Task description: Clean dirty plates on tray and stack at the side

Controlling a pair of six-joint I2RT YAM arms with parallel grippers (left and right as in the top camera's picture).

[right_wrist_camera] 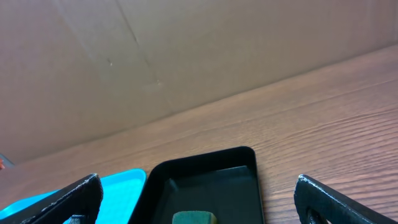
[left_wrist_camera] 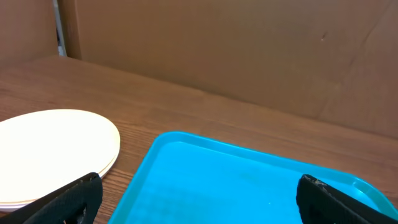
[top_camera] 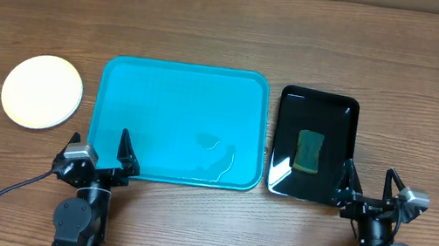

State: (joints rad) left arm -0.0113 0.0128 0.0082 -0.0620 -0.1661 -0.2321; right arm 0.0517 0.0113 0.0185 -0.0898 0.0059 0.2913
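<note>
The plates point(top_camera: 42, 91) lie stacked on the bare table at the left, the pale yellow-green one on top; in the left wrist view the stack point(left_wrist_camera: 50, 149) shows at lower left. Beside it to the right lies the turquoise tray point(top_camera: 181, 122), holding only faint wet streaks point(top_camera: 217, 151). My left gripper point(top_camera: 97, 155) hovers open at the tray's point(left_wrist_camera: 249, 186) near-left corner, nothing between its fingers. At the right edge of the black tray, my right gripper point(top_camera: 371, 189) is open and holds nothing.
A glossy black tray point(top_camera: 314, 144) sits right of the turquoise one, with a green sponge point(top_camera: 311, 150) in it; the right wrist view shows the black tray point(right_wrist_camera: 205, 180) and the sponge point(right_wrist_camera: 194, 218). A cardboard wall point(left_wrist_camera: 217, 43) backs the table's far edge.
</note>
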